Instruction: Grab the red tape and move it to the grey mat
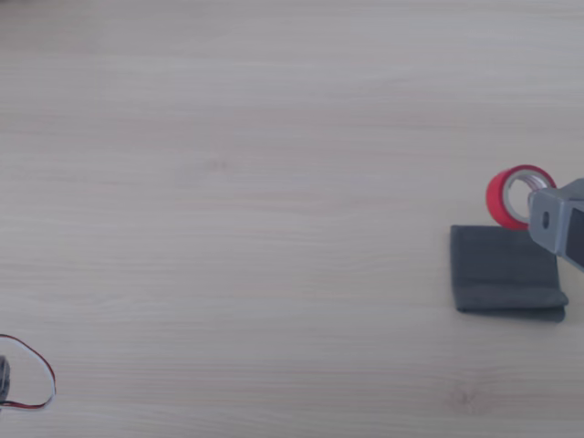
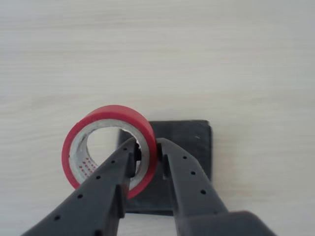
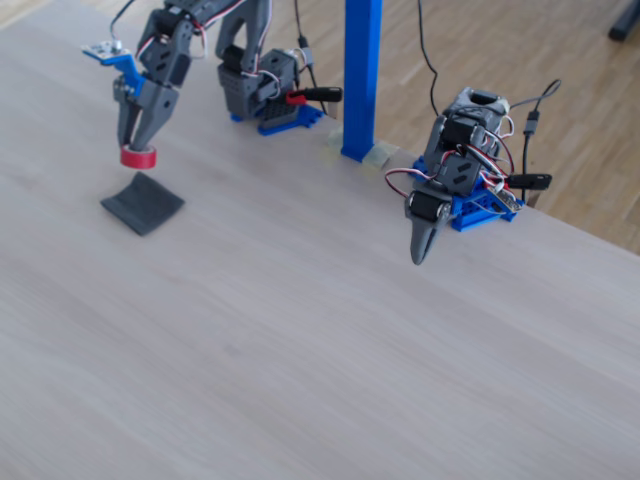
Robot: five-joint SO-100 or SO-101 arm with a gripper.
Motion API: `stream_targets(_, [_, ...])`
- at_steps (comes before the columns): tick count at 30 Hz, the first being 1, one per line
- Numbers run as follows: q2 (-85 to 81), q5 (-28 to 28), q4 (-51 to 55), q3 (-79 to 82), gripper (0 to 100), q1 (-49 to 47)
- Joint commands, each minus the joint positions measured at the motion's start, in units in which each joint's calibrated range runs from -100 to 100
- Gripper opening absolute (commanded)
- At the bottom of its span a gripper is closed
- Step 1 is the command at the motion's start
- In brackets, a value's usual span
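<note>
The red tape (image 2: pixel 110 118), a small roll with a whitish core, is lifted off the table. My gripper (image 2: pixel 147 150) is shut on its wall, one finger inside the ring and one outside. The grey mat (image 2: pixel 189 142), a dark folded cloth, lies flat just beneath and behind the roll. In the other view the red tape (image 1: pixel 505 193) hangs at the mat's (image 1: pixel 506 271) far edge, with my gripper (image 1: pixel 552 219) coming in from the right. The fixed view shows the gripper (image 3: pixel 138 142) holding the tape (image 3: pixel 138 157) slightly above the mat (image 3: pixel 142 203) at the table's far left.
A second arm (image 3: pixel 430 215) stands at the right table edge, its gripper pointing down. A blue post (image 3: pixel 361 75) rises at the back. A thin red-and-black wire loop (image 1: pixel 36 374) lies at the lower left in the other view.
</note>
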Motion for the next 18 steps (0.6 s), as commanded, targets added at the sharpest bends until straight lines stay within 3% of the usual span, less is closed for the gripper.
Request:
stream_targets(1, [-1.45, 0.01, -0.44, 0.14, 2, 4.19])
stream_targets(18, [10.26, 0.90, -8.58, -0.40, 2, 7.16])
